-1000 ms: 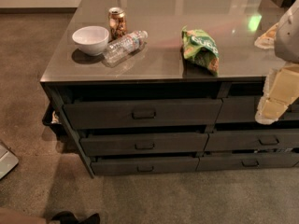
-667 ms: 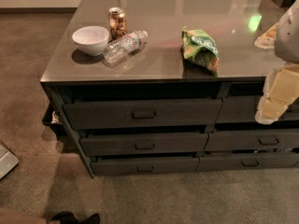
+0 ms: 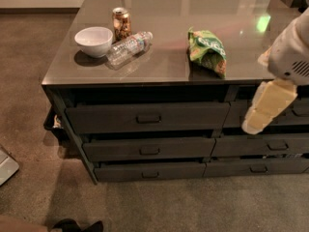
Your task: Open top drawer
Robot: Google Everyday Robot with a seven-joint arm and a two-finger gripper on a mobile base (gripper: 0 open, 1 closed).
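The pincer [image 3: 260, 112] hangs at the right edge of the view, pale yellow under the white arm body, in front of the right column of drawers and just under the edge of the worktop [image 3: 164, 69]. It is wide open, and it holds nothing that I can see. At 9 o'clock from it, well apart, is the top drawer [image 3: 106, 117], in the left column directly under the worktop; its small loop handle [image 3: 148, 118] sits in the middle of the tall dark front, and a dark band of shadow lies above the front. Below it are two shallower drawers [image 3: 149, 150], one under the other. On the worktop, at 11 o'clock from the pincer, lies a green snack bag [image 3: 207, 50]. Further, at 10 o'clock, a clear plastic bottle [image 3: 128, 47] lies on its side right of a white bowl [image 3: 94, 40] and in front of an upright can [image 3: 121, 23].
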